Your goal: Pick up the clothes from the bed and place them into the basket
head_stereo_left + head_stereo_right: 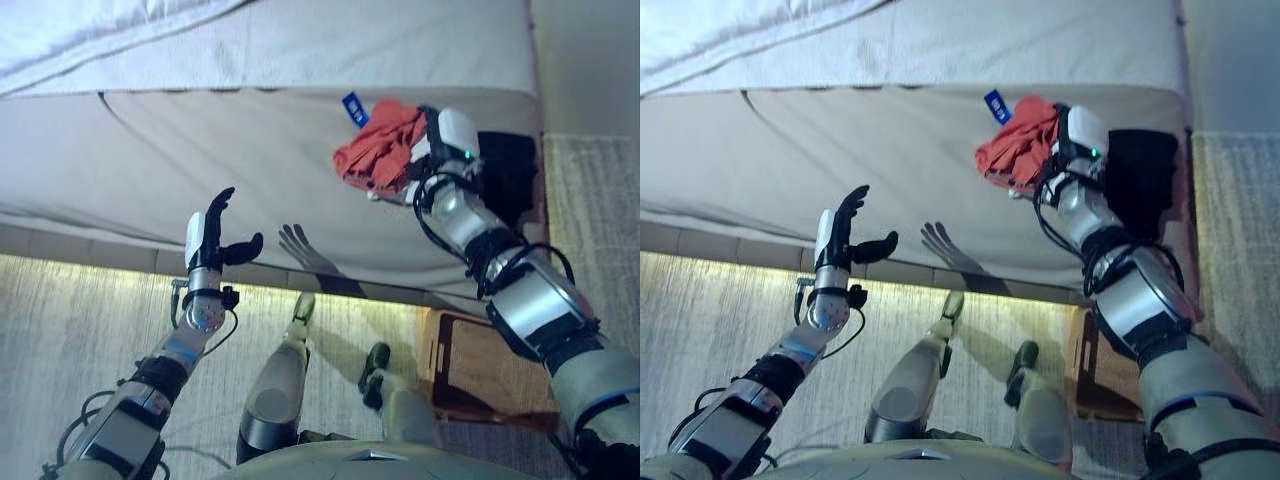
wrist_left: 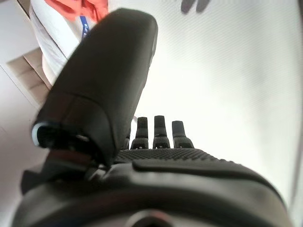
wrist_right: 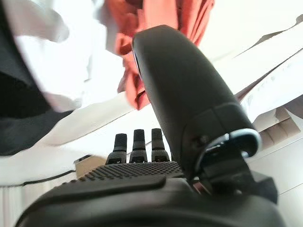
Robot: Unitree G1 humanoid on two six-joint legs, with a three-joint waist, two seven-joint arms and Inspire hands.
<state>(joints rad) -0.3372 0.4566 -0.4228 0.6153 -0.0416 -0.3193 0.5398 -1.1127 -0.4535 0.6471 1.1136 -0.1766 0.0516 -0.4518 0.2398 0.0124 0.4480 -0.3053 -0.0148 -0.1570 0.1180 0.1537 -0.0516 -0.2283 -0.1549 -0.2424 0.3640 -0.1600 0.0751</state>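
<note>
A crumpled red cloth lies at the near right edge of the grey bed, with a blue tag beside it. My right hand is right against the cloth's right side, fingers straight; in the right wrist view the cloth shows past my thumb. A black cloth lies just right of that hand. My left hand is open and empty, raised over the bed's near edge. The brown basket stands on the floor under my right arm.
A white duvet covers the bed's far left. A pale rug lies in front of the bed. A white cloth shows beside the red one in the right wrist view.
</note>
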